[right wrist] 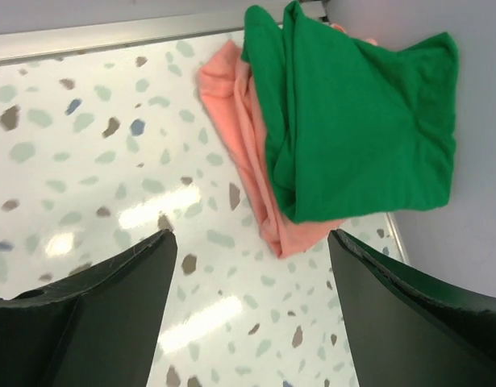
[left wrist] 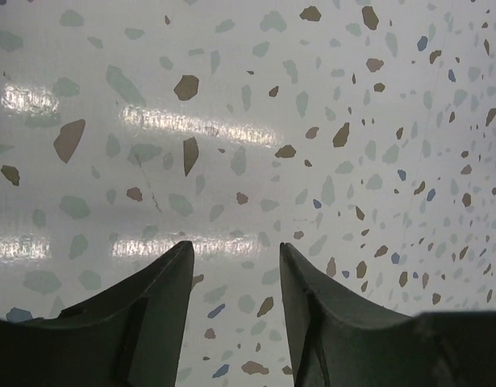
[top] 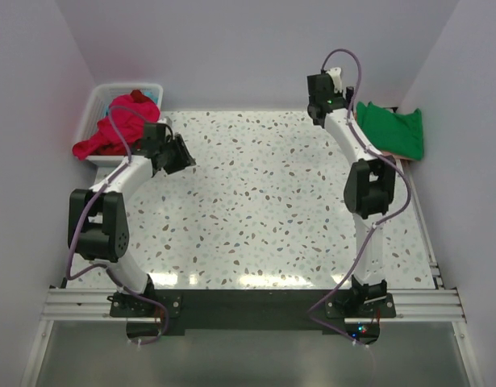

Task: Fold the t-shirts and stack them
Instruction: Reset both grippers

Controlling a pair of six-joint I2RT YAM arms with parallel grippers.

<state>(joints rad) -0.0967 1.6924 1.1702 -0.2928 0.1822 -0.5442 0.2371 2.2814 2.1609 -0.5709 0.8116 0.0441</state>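
Note:
A folded bright green t-shirt [right wrist: 360, 121] lies on top of a folded salmon-pink t-shirt [right wrist: 248, 153] at the table's far right corner; the overhead view shows only a sliver of the pink one. Red and magenta t-shirts [top: 118, 129] spill crumpled out of the white basket [top: 98, 98] at the far left. My left gripper [top: 179, 153] hovers just right of that basket. In its wrist view the left gripper [left wrist: 235, 250] is open over bare table, holding nothing. My right gripper [top: 320, 106] is beside the stack, and its wrist view shows the right gripper [right wrist: 252, 238] wide open and empty just short of the pink edge.
The speckled table [top: 264, 210] is closed in by walls on the left, right and back. A metal rail [right wrist: 110, 36] runs along the far edge behind the stack. Both arm bases sit on the near edge.

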